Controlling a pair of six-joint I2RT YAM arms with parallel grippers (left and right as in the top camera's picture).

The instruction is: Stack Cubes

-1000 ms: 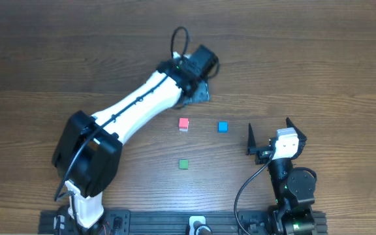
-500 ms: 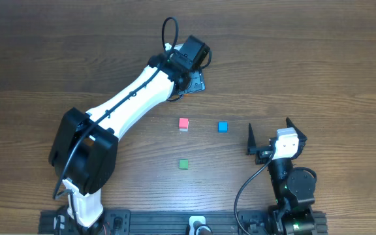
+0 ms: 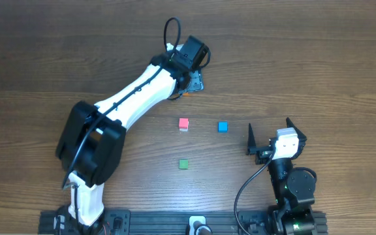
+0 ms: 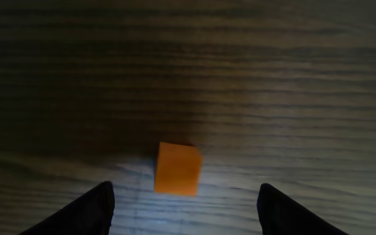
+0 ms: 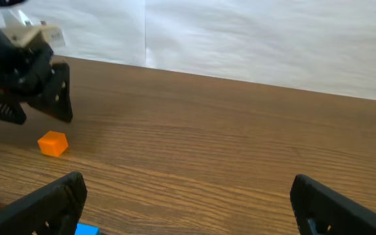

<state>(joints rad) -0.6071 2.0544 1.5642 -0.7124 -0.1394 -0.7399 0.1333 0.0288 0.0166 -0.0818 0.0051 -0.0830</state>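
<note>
Hanging over the far middle of the tabletop [image 3: 318, 39], the left hand [image 4: 185, 196] has its fingers spread wide and grips nothing. The orange cube [image 4: 178, 168] sits on the wood just ahead of the gap between the two fingertips, touching neither. The cube's far side and the wood behind it are lost in deep shadow. Both fingers are cut off by the picture's edge, so little more than their dark tips can be made out. From above, the hand's black body lies over the spot where that cube sits and hides it. Seen from the right wrist, the orange cube is just beside the left hand's dark fingers, apart from them. How high those fingers hang above the wood is hard to judge.

Close to its own base, the right hand [image 3: 269, 127] has its fingers held far apart with nothing between them. Four more cubes lie on the tabletop, two of them stacked:
- The pink cube [image 3: 183, 123] lies on a white one near the middle.
- The blue cube [image 3: 222, 126] lies beside the pink one, toward the right hand.
- The green cube [image 3: 183, 164] lies nearer the bases.

In the right wrist view the blue cube is cut off at the edge, and the pink cube shows as a mere sliver.
</note>
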